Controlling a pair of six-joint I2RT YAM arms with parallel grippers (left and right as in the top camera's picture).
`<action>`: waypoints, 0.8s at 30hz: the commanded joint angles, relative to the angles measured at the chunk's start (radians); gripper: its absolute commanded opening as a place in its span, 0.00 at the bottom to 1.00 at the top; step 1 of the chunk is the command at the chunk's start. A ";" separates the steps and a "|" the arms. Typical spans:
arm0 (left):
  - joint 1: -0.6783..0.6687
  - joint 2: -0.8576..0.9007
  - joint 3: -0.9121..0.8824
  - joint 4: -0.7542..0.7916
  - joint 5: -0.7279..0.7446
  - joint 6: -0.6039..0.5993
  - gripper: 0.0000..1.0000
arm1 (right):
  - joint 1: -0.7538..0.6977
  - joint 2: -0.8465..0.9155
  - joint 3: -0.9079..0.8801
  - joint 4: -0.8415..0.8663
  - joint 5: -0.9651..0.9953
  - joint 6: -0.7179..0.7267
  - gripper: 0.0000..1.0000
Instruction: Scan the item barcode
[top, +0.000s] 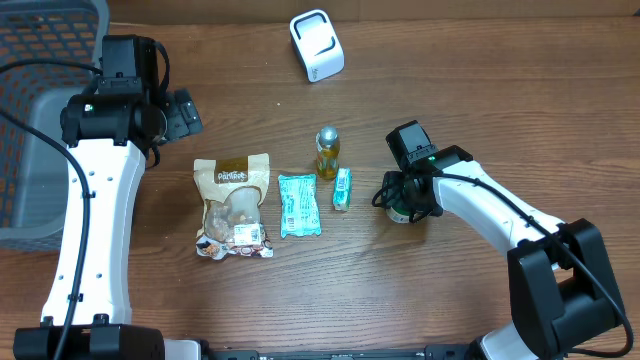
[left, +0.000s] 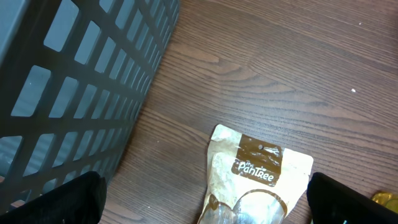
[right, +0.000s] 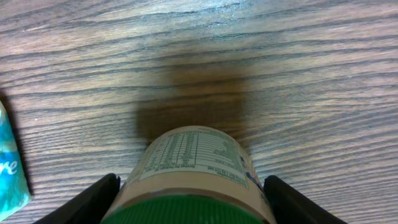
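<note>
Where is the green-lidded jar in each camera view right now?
Overhead: the green-lidded jar sits right of centre, mostly hidden under the right tool.
Left wrist: not in it.
Right wrist: bottom centre, filling the lower frame, with the lid nearest the camera and the printed label behind it.
Shared landmark: the teal pack left of the jar in the overhead view is probably the teal sliver at the right wrist view's left edge.

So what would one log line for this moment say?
left tool: open, over snack pouch | right tool: astride green-capped bottle, grip unclear | white scanner: untouched
</note>
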 joint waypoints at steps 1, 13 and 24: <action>-0.002 -0.003 0.004 0.000 -0.010 0.026 1.00 | -0.001 0.001 0.013 0.003 -0.009 0.007 0.73; -0.002 -0.003 0.004 0.000 -0.010 0.026 0.99 | -0.001 0.001 0.029 -0.023 -0.009 0.007 0.70; -0.002 -0.003 0.004 0.000 -0.010 0.026 0.99 | -0.001 0.001 0.029 -0.022 -0.009 0.007 0.71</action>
